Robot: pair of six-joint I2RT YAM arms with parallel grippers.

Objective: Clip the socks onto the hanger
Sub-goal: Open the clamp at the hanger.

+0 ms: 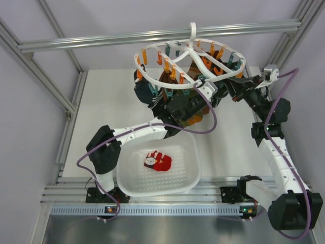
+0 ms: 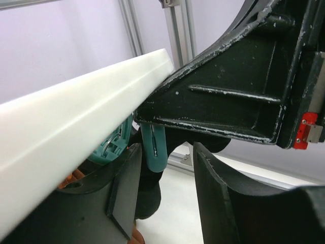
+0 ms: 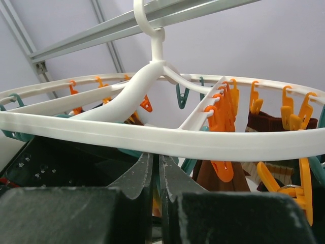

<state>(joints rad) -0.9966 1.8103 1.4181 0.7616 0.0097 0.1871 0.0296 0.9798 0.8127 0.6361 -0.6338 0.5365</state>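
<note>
Only overhead: the socks (image 1: 158,160) are seen, bunched in the white basket (image 1: 175,180) at 6 o'clock, well apart from the hanger (image 1: 191,47) at 12 o'clock
Best at the wrists: the fingers are shown, partly hidden overhead under the ring
Edges and room: the basket is set at the near edge of the table (image 1: 104,101); open surface is seen at 9 o'clock
Left gripper (image 2: 170,152): held moderately apart beneath the white rim, a teal clip (image 2: 153,147) hanging by one finger; contact cannot be told
Right gripper (image 3: 156,157): drawn to a narrow slit just under the rim; anything pinched cannot be told
</note>
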